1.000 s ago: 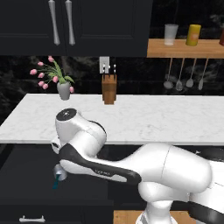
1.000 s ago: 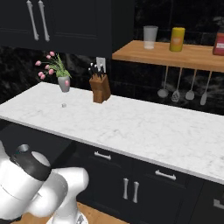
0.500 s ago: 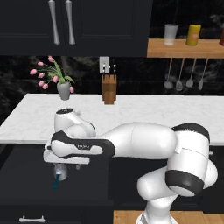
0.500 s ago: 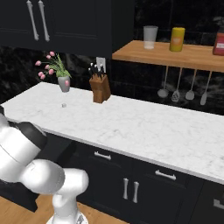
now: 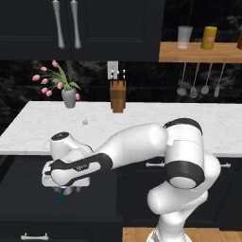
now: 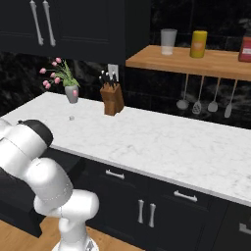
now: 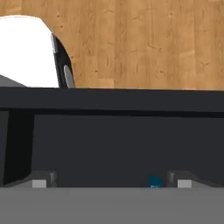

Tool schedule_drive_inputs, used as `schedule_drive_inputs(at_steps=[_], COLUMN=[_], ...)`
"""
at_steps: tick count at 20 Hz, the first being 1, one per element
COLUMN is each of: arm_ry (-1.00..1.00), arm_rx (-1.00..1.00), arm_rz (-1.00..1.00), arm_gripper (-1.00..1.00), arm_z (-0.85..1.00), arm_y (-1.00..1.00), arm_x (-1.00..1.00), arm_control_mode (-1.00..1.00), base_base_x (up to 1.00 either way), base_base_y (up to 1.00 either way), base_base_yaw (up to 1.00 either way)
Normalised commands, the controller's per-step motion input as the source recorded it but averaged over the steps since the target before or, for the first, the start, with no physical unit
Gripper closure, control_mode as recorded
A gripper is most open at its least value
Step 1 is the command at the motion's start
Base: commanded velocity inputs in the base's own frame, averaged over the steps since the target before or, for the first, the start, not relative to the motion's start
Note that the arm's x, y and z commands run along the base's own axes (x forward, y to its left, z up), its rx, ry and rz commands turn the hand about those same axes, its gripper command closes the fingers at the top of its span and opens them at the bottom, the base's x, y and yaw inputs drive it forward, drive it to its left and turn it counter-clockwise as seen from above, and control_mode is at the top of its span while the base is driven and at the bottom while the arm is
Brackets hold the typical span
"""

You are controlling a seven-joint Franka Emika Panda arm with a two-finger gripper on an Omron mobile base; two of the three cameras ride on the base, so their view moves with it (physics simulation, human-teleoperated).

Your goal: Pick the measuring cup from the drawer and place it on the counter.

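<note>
The drawer [image 5: 23,189] stands pulled out below the counter [image 5: 142,127], its inside dark. My gripper [image 5: 65,191] hangs low over it, pointing down. Just under the hand a short teal-blue handle [image 5: 60,198] of the measuring cup shows; the cup's bowl is hidden by the hand. In the hand view my gripper [image 7: 111,183] is open, fingertips [image 7: 43,179] far apart. A teal spot of the measuring cup [image 7: 154,181] sits just inside the right-hand tip, against the dark drawer [image 7: 113,140]. Nothing is held.
On the counter [image 6: 147,137] stand a grey vase with pink tulips [image 5: 68,97], a knife block [image 5: 118,96] and a tiny grey object [image 5: 85,122]. A wooden shelf [image 5: 198,52] with cups and hanging utensils is at the back right. Wooden floor [image 7: 144,43] lies beyond the drawer front.
The arm's elbow and upper links have swung up and to the left. The hand has moved down and a little to the left over the drawer, jaws still wide.
</note>
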Motion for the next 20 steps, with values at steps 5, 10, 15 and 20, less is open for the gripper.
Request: schedule_drive_inputs(at_steps=[5,10,15,20], arm_ry=[0.0,0.0,-0.01,0.0], arm_rx=[0.0,-0.03,-0.05,-0.11], arm_rz=[0.0,0.0,0.0,0.0], arm_gripper=[-1.0,-1.0,-1.0,-1.0], arm_z=[-0.35,-0.48,-0.44,-0.15], arm_y=[0.05,0.22,0.51,0.71], arm_x=[0.44,0.21,0.15,0.21], arm_control_mode=[-1.0,-1.0,-1.0,-1.0], base_base_x=[0.0,0.0,0.0,0.0], base_base_y=[0.0,0.0,0.0,0.0], base_base_yaw=[0.0,0.0,0.0,0.0])
